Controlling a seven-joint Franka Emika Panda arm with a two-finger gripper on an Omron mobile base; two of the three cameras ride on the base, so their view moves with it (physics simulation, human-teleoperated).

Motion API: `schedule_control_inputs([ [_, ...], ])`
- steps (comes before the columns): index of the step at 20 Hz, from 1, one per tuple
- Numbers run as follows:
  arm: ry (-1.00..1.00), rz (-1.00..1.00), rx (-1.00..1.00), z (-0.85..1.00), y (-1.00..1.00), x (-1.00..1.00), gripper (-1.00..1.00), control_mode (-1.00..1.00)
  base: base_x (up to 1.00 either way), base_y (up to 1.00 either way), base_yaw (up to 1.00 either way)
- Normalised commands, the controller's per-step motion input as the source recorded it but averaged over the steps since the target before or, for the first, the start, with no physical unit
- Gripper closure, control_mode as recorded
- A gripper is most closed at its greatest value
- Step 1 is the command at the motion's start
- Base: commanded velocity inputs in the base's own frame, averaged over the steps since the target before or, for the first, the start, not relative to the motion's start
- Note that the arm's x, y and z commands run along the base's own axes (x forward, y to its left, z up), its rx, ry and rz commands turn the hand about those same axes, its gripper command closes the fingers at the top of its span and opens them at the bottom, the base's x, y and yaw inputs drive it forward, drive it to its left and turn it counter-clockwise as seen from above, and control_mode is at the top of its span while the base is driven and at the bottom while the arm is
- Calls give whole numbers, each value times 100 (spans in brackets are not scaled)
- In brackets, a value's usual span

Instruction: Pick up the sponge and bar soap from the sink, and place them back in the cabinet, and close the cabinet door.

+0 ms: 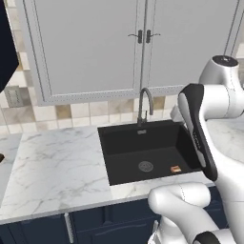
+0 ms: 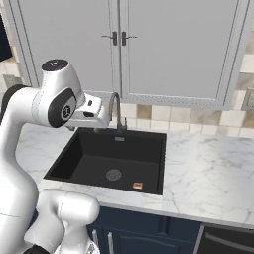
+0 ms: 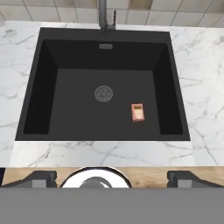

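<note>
Step in hand: you are looking straight down into the sink point(image 3: 105, 87) from above, lining up for the first pick; nothing is lifted yet.
Jaws: the gripper point(image 3: 111, 177) is hanging spread as wide as it goes, and it is holding nothing.
Bar soap: the bar soap point(image 3: 138, 112) is lying flat on the basin floor, just beside the drain point(image 3: 103, 93), toward the front corner.
Sponge: you are not getting a look at the sponge in these pictures, so I cannot tell where it is.
Cabinet: the cabinet point(image 1: 5, 45) is showing as a dark navy edge up on the left.
Next move: you are likely needing to descend over the soap, straddling its short sides, staying clear of the tap point(image 1: 144, 102).
Surface: the marble surface point(image 1: 57, 167) is flanking the basin on both sides.
</note>
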Motion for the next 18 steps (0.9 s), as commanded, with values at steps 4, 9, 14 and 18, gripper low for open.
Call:
schedule_control_inputs([
  [4, 0, 1, 0, -15, -3, 9, -100, -100, 0, 0, 0],
  [9, 0, 1, 0, -11, -5, 8, -100, -100, 0, 0, 0],
  [14, 0, 0, 0, -10, 0, 8, -100, -100, 0, 0, 0],
  [18, 0, 0, 0, -9, -1, 11, -100, -100, 0, 0, 0],
])
